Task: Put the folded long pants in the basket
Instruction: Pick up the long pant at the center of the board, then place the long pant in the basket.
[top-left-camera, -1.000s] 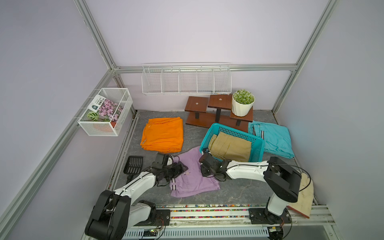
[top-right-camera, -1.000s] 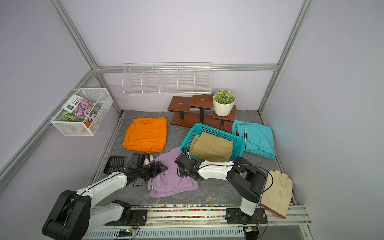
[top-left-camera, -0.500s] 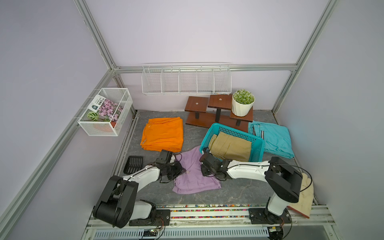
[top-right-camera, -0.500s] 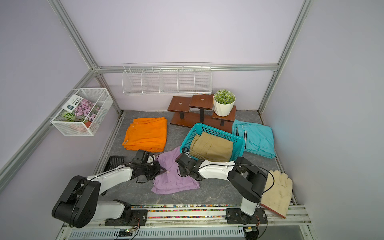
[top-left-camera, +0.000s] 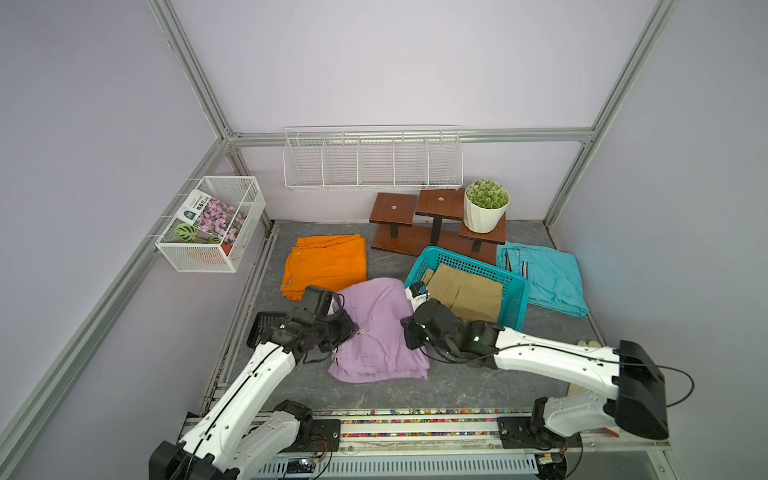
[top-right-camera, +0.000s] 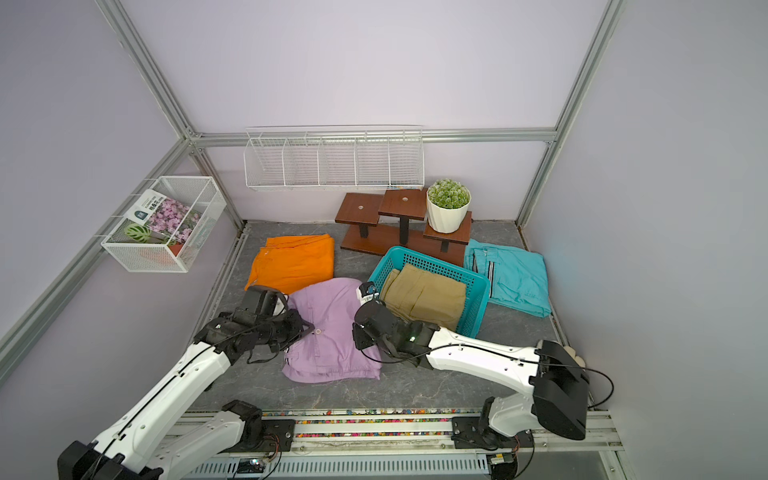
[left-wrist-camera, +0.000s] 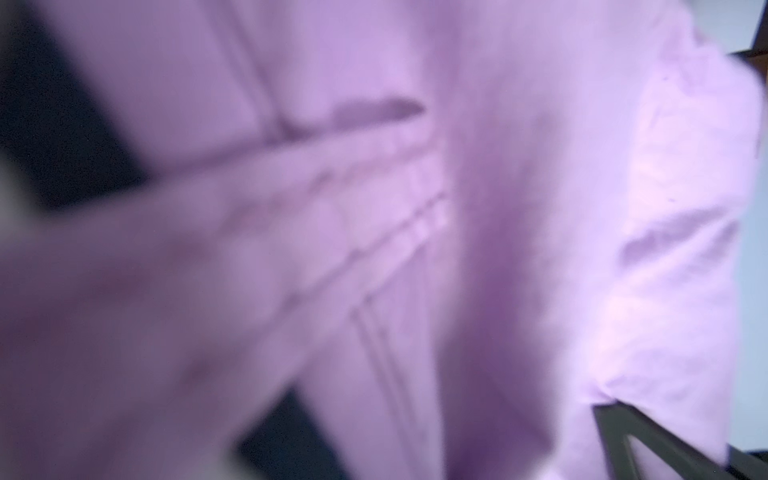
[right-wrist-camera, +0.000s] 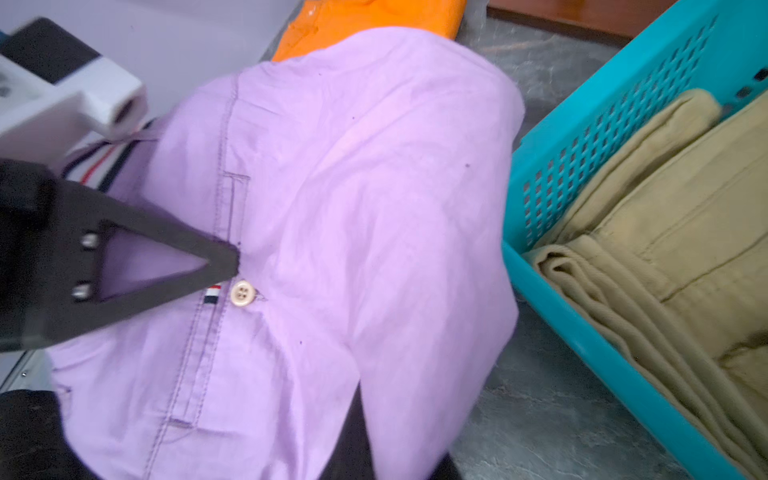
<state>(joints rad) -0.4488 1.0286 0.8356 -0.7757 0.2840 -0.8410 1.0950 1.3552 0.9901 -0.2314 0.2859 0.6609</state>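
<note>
From where I stand, the lilac pants (top-left-camera: 380, 332) are not in the basket (top-left-camera: 517, 303). They hang rumpled and humped between the two claws above the grey surface (top-left-camera: 465, 388) in the lower middle of the frame in both top views. The basket sits just to their upper right.

The left claw (top-left-camera: 354, 329) reaches onto the bundle from its left edge. In the right wrist view its dark triangular finger (right-wrist-camera: 222, 264) lies flat on top of the cloth, right beside a pale button (right-wrist-camera: 242, 293). Creases run out from the tip and the other finger is hidden beneath the cloth, so it looks pinched closed on that edge. The left wrist view is only a close blur of lilac cloth.

The right claw (top-left-camera: 409, 336) is at the bundle's right edge, drawn tight together. In its own wrist view the cloth drapes over a dark finger (right-wrist-camera: 349, 432) at the bottom of the frame, so it has that edge in its grip.

The tan pants (top-left-camera: 465, 291) lie folded inside the basket. The orange pants (top-left-camera: 326, 266) lie on the surface to the upper left, just meeting the lilac bundle's corner. The turquoise pants (top-left-camera: 548, 278) lie right of the basket. A wooden stand (top-left-camera: 392, 210) with a potted plant (top-left-camera: 484, 212) stands behind the basket.
</note>
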